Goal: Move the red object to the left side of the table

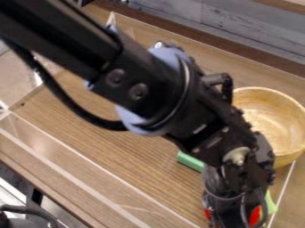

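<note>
Single camera view, looking down past the arm. The black arm (pixel 131 80) fills most of the frame, its wrist reaching down to the lower right corner. The end effector (pixel 242 212) points almost straight down at the surface (pixel 84 142), right at the bottom edge of the picture. The red object (pixel 254 216) shows as two red patches, one on either side of the gripper, low at the right end of the surface, close to the near clear wall. Whether the fingers are closed on it or slightly parted is impossible to tell here; the wrist covers them and the frame cuts them off. A green block (pixel 191 161) lies just beside the wrist, partly hidden. A wooden bowl (pixel 272 125) sits behind, near but apart.

Risks, as a judgement: if the grip is loose or off-centre, the round fruit could roll out during the lift and end against the wall. The wrist could nudge the green block on the way up. The long sweep left could clip the bowl's rim if the lift is low.
</note>
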`<state>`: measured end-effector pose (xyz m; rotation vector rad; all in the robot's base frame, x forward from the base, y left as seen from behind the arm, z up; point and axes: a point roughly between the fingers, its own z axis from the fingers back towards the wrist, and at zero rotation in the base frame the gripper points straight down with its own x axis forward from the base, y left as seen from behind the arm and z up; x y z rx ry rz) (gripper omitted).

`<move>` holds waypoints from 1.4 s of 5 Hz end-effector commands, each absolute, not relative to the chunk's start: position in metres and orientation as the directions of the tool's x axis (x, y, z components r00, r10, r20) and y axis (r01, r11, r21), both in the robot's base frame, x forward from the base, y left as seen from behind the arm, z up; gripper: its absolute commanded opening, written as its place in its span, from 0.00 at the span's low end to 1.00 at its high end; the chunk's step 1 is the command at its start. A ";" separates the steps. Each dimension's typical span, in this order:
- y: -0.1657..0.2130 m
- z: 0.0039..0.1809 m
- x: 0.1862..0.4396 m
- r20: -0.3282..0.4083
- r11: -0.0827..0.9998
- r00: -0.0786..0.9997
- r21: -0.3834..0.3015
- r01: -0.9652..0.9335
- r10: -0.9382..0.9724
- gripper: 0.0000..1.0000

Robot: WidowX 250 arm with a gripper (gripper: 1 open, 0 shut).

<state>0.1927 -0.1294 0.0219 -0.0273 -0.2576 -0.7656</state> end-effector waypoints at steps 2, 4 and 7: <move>-0.127 0.026 0.188 0.213 0.731 0.707 0.056 0.680 -0.674 0.00; -0.115 0.040 0.184 0.200 0.742 0.720 0.066 0.667 -0.664 0.00; -0.082 0.061 0.190 0.212 0.784 0.759 0.071 0.616 -0.616 0.00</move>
